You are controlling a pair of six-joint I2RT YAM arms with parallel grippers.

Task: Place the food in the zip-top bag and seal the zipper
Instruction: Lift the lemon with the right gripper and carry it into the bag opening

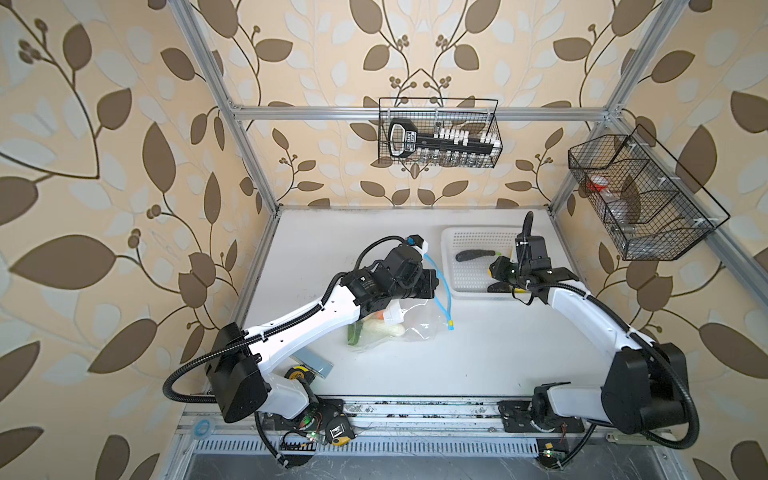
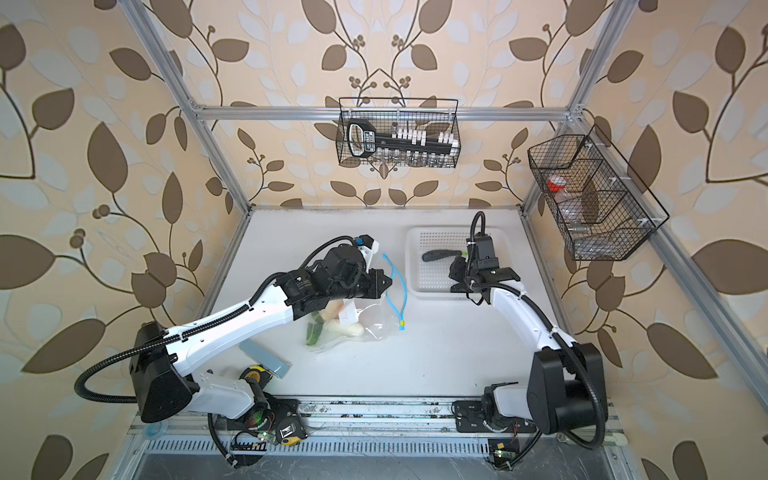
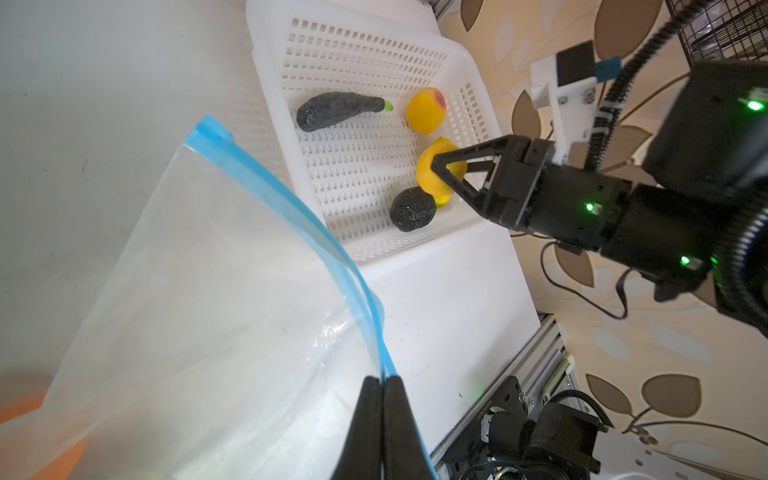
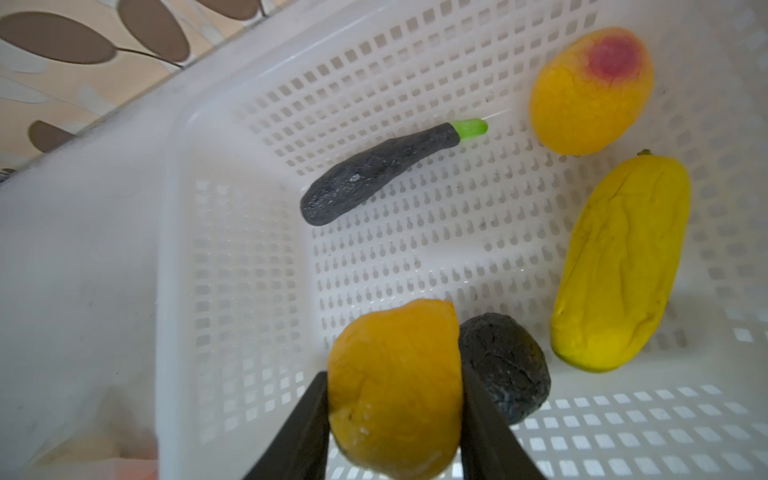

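Note:
The clear zip-top bag lies mid-table with a pale green-white vegetable and greens inside. My left gripper is shut on the light-blue zipper, lifting that edge; the yellow tab hangs at its end. Above the white basket, my right gripper is shut on a yellow-orange lemon. Below it lie a dark eggplant, a yellow-pink peach, a long yellow piece and a dark round lump.
A blue-grey block and a yellow tape measure sit near the left arm's base. Two black wire baskets hang on the back rail and the right wall. Aluminium frame posts border the table.

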